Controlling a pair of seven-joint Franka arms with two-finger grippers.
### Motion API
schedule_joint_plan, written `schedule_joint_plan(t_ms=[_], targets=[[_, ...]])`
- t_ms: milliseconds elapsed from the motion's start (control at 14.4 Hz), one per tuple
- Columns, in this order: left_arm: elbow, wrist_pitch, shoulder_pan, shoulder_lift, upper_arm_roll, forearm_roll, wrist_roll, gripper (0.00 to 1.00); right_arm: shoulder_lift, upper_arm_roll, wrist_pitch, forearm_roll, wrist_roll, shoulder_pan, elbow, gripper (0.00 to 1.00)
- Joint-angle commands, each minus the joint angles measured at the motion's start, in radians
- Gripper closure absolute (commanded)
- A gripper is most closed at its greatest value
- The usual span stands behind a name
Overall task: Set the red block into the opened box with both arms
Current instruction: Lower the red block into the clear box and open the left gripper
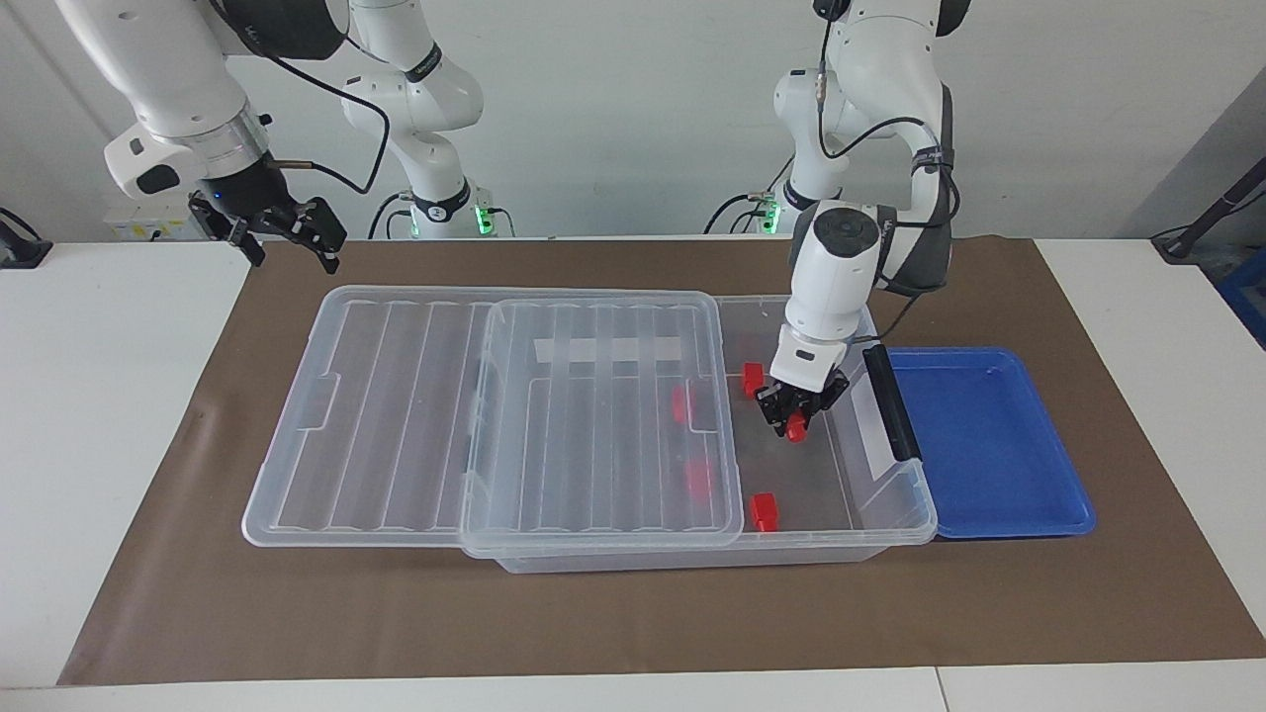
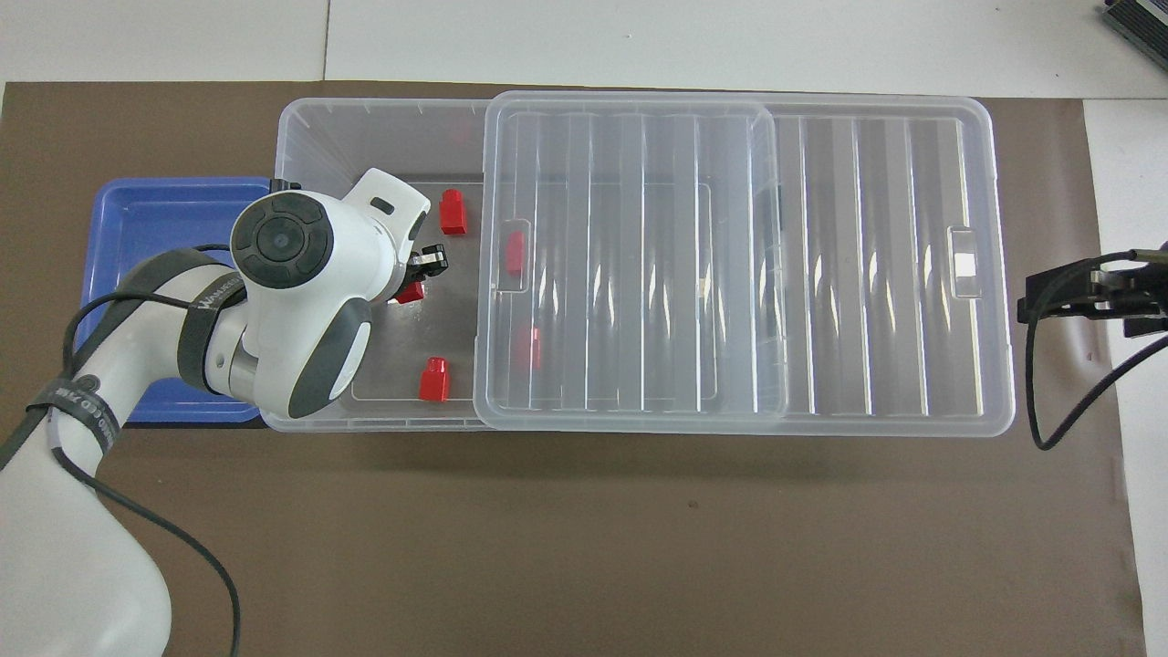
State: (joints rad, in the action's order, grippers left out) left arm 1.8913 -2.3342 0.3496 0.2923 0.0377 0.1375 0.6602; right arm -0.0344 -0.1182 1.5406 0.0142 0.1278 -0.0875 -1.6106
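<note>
While clamped in the left gripper (image 1: 795, 423), the red block (image 1: 796, 427) hangs low inside the box's (image 1: 895, 526) uncovered end, not yet released. Four like blocks already lie inside: two in the open part (image 1: 754, 380) (image 1: 763, 511), two under the ribbed lid (image 1: 603, 415), which is slid toward the right arm's end. Blue tray (image 1: 989, 445): empty, beside the box. Remaining, by judgement: lowering, letting go. Right gripper (image 1: 287, 232): jaws apart, empty, waiting over the brown mat (image 1: 633, 613). White table (image 1: 99, 396); pale wall.
</note>
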Motion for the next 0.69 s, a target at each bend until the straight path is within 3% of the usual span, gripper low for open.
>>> schedule_joint_plan(t_ms=[0, 623], targets=[[0.009, -0.072, 0.017, 0.039, -0.013, 0.056, 0.105, 1.0, -0.015, 0.002, 0.01, 0.001, 0.006, 0.009, -0.02, 0.0], [0.063, -0.169, 0.017, 0.08, -0.022, 0.085, 0.108, 1.0, -0.015, 0.002, 0.01, 0.003, 0.006, 0.012, -0.022, 0.0]])
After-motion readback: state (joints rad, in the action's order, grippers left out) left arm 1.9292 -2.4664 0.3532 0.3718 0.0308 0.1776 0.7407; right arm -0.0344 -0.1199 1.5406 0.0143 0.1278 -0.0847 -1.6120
